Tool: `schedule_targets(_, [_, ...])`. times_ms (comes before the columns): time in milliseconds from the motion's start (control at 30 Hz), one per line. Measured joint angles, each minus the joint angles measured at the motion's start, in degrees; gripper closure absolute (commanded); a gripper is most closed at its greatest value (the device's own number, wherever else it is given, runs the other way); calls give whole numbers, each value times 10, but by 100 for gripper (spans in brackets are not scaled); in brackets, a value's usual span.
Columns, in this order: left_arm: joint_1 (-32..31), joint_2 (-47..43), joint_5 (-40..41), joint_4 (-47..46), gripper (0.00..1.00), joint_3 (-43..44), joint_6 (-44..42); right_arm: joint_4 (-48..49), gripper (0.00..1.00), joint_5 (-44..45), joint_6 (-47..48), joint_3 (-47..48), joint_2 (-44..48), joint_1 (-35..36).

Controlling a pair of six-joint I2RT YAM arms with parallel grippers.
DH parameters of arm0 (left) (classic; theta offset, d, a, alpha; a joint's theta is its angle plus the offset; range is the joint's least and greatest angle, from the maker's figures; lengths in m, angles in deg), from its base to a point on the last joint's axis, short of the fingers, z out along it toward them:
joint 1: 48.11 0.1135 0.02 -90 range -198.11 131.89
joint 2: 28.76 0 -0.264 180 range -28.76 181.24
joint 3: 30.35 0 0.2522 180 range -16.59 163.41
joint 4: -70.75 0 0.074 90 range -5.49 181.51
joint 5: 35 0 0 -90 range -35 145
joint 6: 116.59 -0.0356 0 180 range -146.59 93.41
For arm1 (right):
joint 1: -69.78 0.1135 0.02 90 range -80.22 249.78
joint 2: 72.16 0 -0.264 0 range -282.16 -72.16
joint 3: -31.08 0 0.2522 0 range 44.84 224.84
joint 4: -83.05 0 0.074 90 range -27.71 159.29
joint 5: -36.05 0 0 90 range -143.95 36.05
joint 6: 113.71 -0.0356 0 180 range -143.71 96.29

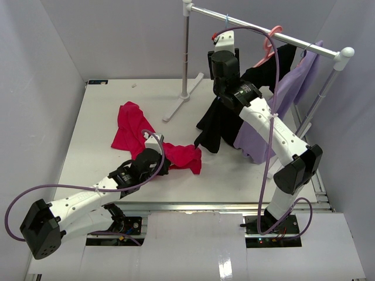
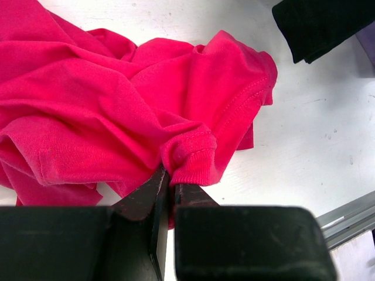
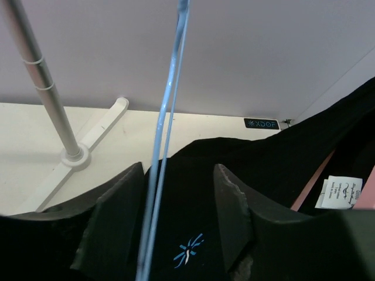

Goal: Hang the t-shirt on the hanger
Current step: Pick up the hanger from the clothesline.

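Early stage: left gripper clamps the crumpled crimson fabric t-shirt; right gripper, jaws parted, straddles the thin light-blue wire hanger; hanging remains.

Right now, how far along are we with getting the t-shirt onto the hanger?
Done: the left gripper is shut on a hem of the red t-shirt, which lies crumpled on the table. In hand: the right gripper, jaws open, straddles the light-blue wire hanger up at the rail. Left: grip the hanger, bring it down, thread it into the shirt.
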Motion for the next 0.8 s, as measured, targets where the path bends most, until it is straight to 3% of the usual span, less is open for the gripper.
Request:
schedule_targets(467, [-5, -2, 4, 0, 100, 0, 0, -18, 59, -55, -40, -1, -12, -14])
schedule_targets(700, [-5, -3, 10, 1, 100, 0, -1, -36, 89, -74, -58, -1, -26, -14])
schedule_targets(800, [-5, -3, 18, 2, 100, 0, 0, -43, 92, -76, -63, 1, -26, -14])
